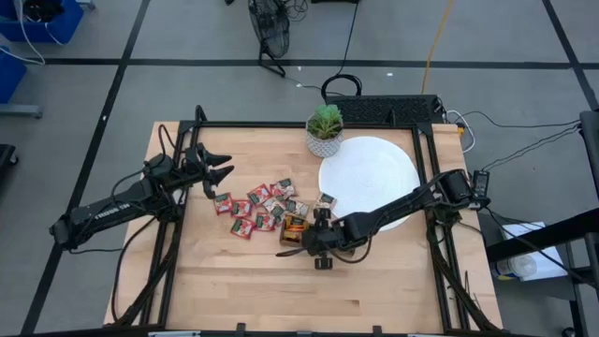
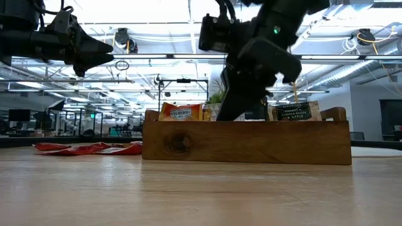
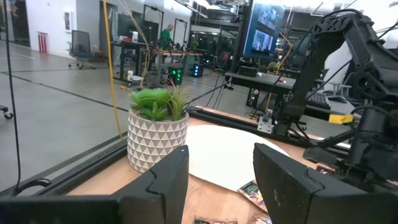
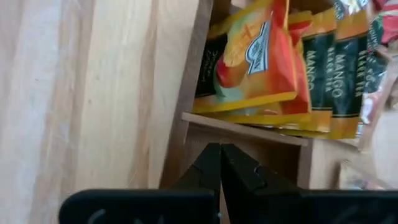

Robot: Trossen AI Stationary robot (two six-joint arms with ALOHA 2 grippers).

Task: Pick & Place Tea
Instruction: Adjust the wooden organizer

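Tea sachets (image 1: 260, 207), mostly red, lie loose in a pile on the wooden table; the low view shows them as a flat red heap (image 2: 88, 147). Right of the pile stands a brown wooden tray (image 2: 245, 143). Orange-yellow sachets (image 4: 261, 56) stand on edge in one compartment and a dark-labelled one (image 2: 294, 112) in another. My right gripper (image 4: 219, 163) is shut with nothing between its fingers. It slants down over the tray (image 1: 292, 245), beside a divider (image 4: 249, 132). My left gripper (image 3: 219, 180) hovers open and level at the table's left, left of the pile (image 1: 222, 174).
A large white disc (image 1: 368, 176) lies at the back right, and a small potted green plant (image 1: 325, 132) stands by its far left edge. Black frame rails (image 1: 426, 159) run along the table's sides. Bare wood lies in front of the tray.
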